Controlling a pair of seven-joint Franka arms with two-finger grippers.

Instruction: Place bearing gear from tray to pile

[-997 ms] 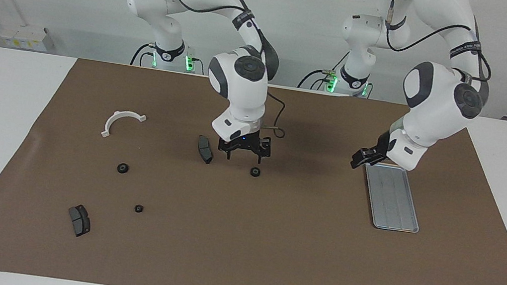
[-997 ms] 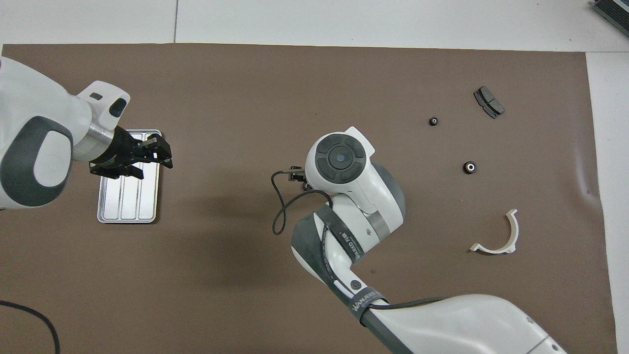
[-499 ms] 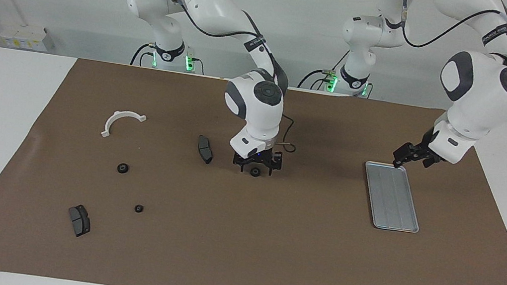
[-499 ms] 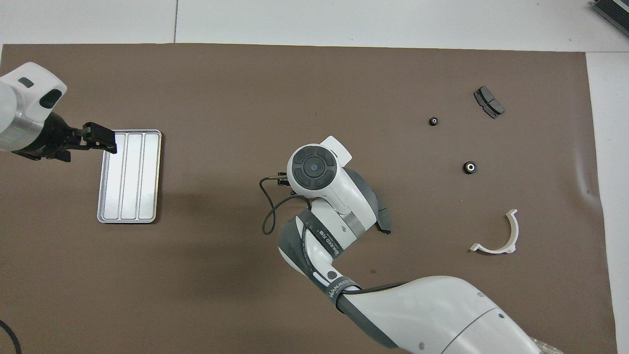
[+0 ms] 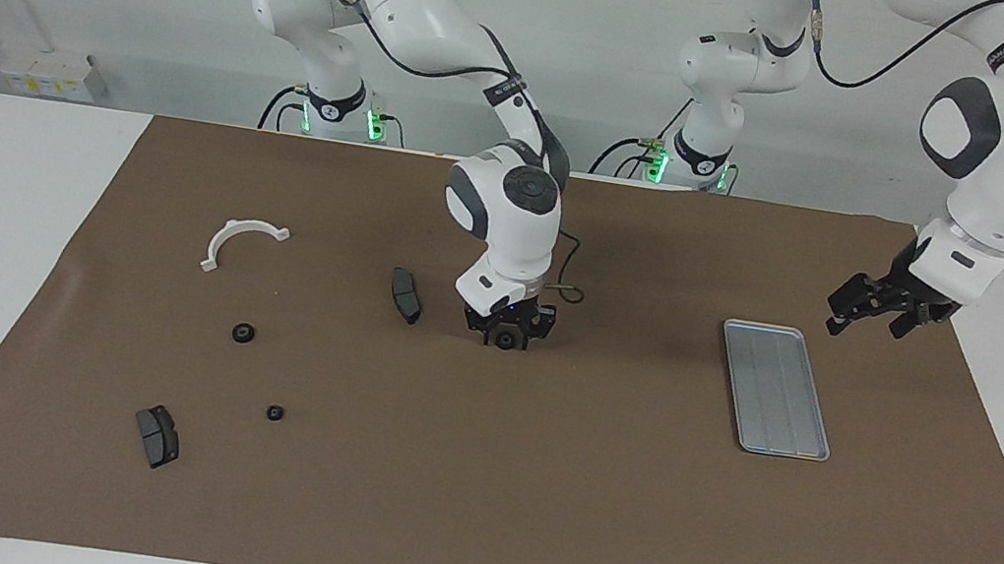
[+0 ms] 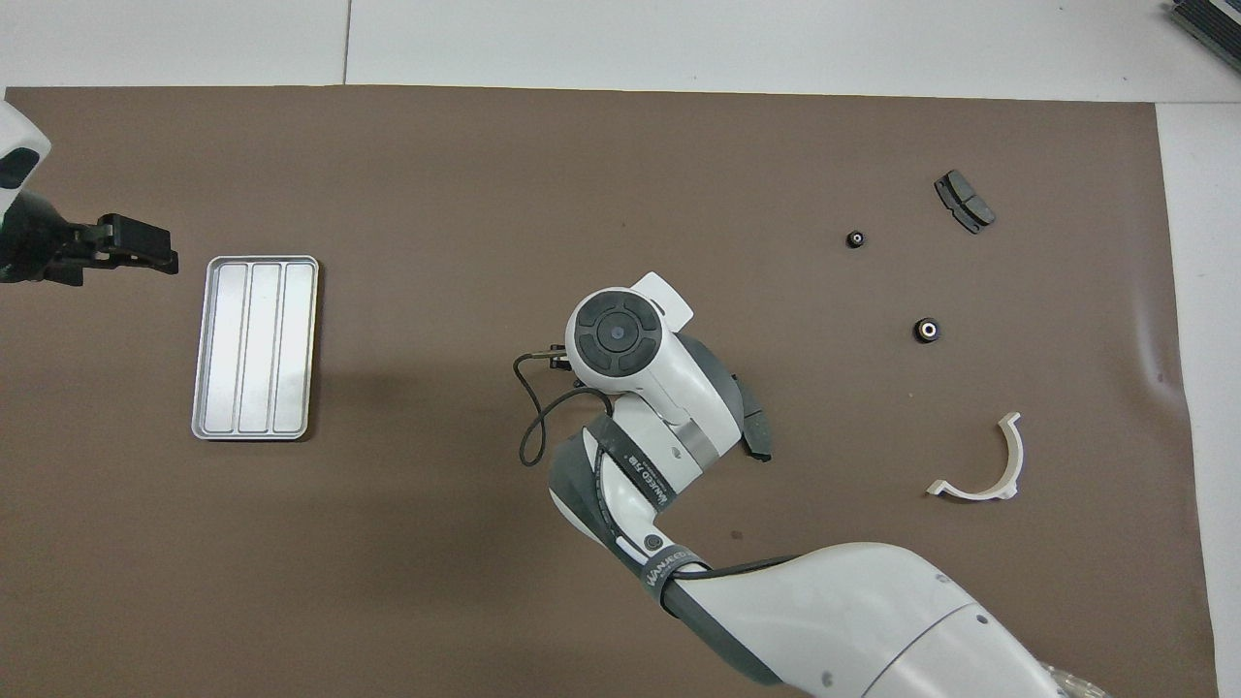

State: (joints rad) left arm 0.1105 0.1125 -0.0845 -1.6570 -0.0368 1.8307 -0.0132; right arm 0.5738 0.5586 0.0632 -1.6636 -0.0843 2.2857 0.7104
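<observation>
The left hand [image 5: 875, 313] hangs open and empty over the brown mat beside the empty tray [image 5: 776, 389], evidently waiting. Mid-surface, the right hand [image 5: 507, 331] is down around a bearing gear [image 5: 505, 339], fingers straddling it to grip; whether they have closed I cannot tell. The pile's other gears [image 5: 243, 333] lie farther out.

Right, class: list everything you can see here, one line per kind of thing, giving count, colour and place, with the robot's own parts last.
Mat: one, brown, covering the table.
Tray: one, silver-grey, nothing in it, toward the left arm's end.
Bearing gears: three, black; one mid-mat between the right claw's fingers, two toward the right arm's end.
Brake pads: two, dark grey; one beside the right claw, one farthest from the robots.
Bracket: one, white half-ring, nearer the robots than the loose gears.
Right claw: down at the middle gear.
Left claw: open, raised beside the tray.
</observation>
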